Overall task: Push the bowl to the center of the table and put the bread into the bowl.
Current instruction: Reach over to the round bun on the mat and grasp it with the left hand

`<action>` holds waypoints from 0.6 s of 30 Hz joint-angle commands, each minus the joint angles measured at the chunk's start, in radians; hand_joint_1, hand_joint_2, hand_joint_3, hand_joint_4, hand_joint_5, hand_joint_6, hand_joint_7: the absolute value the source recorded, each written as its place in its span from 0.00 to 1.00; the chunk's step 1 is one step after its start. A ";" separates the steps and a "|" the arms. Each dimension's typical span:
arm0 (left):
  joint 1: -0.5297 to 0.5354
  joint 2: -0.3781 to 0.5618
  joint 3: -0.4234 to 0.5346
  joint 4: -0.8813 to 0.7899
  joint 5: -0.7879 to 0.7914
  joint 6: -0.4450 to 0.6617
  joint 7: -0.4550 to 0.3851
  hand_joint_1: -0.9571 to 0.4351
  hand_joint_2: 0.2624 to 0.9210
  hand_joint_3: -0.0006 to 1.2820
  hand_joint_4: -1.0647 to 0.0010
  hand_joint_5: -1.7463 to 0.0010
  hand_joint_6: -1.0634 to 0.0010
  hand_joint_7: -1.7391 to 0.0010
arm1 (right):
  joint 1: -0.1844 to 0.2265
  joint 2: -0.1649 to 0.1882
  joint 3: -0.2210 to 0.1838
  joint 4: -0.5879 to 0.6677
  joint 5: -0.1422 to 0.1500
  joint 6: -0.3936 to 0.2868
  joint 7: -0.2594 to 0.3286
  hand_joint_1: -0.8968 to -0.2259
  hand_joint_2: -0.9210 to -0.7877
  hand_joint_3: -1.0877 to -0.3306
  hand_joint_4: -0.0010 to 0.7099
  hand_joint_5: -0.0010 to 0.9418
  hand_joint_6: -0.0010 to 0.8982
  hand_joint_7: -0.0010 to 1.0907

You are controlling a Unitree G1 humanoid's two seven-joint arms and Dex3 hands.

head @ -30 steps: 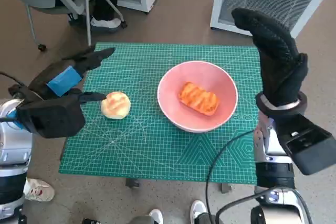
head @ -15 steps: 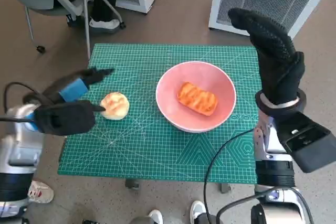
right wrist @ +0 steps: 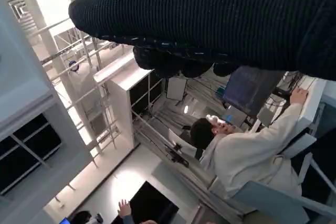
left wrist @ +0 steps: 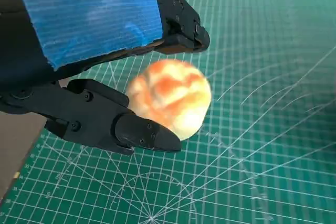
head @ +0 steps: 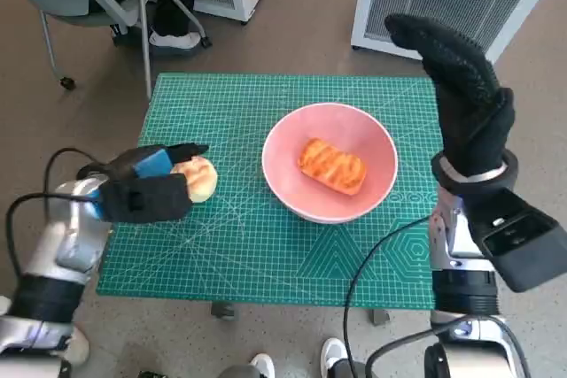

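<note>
**Left hand around the bun, right hand raised**

The pink bowl [head: 330, 162] sits near the middle of the green mat [head: 266, 254], slightly toward 3 o'clock. Inside it lies an orange, glazed loaf [head: 334, 165], tilted on the bowl's inner slope.

At 9 o'clock from the bowl, apart from it, a round pale bun [head: 199, 178] rests on the mat. The left hand [head: 142, 188] has its fingers on either side of the bun: in the left wrist view one finger [left wrist: 181, 27] arches over the bun's [left wrist: 170, 97] far side and another [left wrist: 121, 127] lies along its near side. Both look just beside or touching it; whether the bun is actually squeezed, I cannot tell. It sits on the mat, not lifted.

The right hand [head: 465, 99] stands upright at 3 o'clock of the bowl, beyond the mat's edge, fingers together and extended, holding nothing. The right wrist view shows the glove [right wrist: 220, 19] and, beyond it, the room with a seated person [right wrist: 247, 153].

A white cabinet [head: 461, 2] stands on the floor at 1 o'clock; chair legs [head: 142, 33] at 11.
</note>
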 commanded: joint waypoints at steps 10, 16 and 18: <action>-0.026 -0.030 -0.026 0.110 0.016 -0.057 0.083 0.59 1.00 0.09 0.33 0.64 0.50 0.33 | 0.012 -0.012 0.000 0.001 -0.023 -0.001 -0.015 0.50 0.00 0.30 0.00 0.53 0.00 0.61; -0.034 -0.030 -0.015 0.132 0.005 -0.085 0.115 0.68 1.00 0.11 0.40 0.33 0.51 0.27 | 0.012 -0.010 0.000 0.002 -0.027 -0.002 -0.019 0.50 0.00 0.30 0.00 0.53 0.00 0.61; -0.039 -0.027 -0.008 0.133 -0.002 -0.091 0.119 0.68 1.00 0.11 0.40 0.31 0.50 0.27 | 0.012 -0.010 -0.001 0.002 -0.028 -0.002 -0.020 0.50 0.00 0.30 0.00 0.53 0.00 0.61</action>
